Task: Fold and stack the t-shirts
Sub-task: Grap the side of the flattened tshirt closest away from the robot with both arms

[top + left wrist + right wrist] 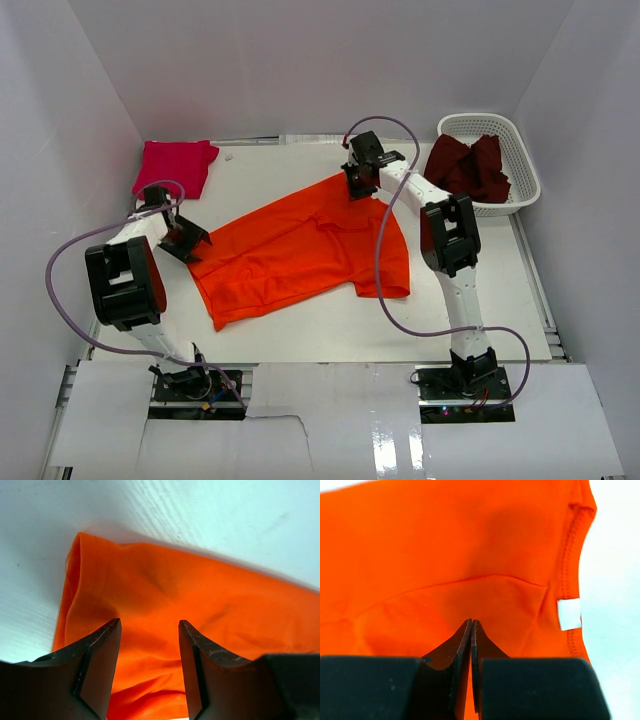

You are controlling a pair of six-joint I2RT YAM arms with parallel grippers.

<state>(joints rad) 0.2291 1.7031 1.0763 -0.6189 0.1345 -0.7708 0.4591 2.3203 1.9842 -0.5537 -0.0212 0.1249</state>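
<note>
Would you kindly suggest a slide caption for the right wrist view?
Right gripper pinching the bright orange cloth t-shirt near its small white label.

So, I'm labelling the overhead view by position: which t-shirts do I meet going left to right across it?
magenta t-shirt → orange t-shirt → maroon t-shirt, which lies in the white basket.

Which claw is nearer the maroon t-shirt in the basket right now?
Right. The right claw pinches the orange t-shirt at its collar, a short way from the maroon t-shirt; the left claw sits open over that shirt's opposite end.
</note>
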